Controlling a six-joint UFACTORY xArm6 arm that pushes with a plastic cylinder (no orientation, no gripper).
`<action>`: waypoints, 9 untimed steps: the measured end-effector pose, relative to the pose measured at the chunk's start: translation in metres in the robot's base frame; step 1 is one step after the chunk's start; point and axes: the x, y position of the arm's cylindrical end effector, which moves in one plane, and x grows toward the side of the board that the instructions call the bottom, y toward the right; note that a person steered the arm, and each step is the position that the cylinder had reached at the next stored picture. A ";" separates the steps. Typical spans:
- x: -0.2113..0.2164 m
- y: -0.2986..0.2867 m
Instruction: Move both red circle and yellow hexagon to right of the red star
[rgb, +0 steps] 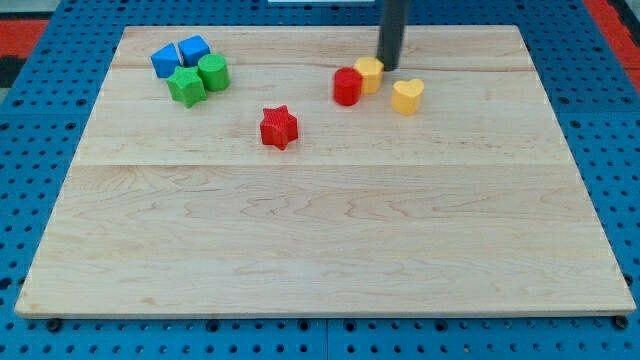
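Note:
The red star lies on the wooden board, left of centre in the upper half. The red circle stands up and to the right of the star. The yellow hexagon touches the red circle on its upper right side. My tip is at the view's top, just right of the yellow hexagon and close against it. The rod rises out of the view's top edge.
A yellow heart-shaped block lies right of the hexagon. At the upper left sits a cluster: two blue blocks, a green star and a green round block. Blue pegboard surrounds the board.

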 end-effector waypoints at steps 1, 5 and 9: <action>0.016 -0.057; 0.083 0.001; 0.048 0.056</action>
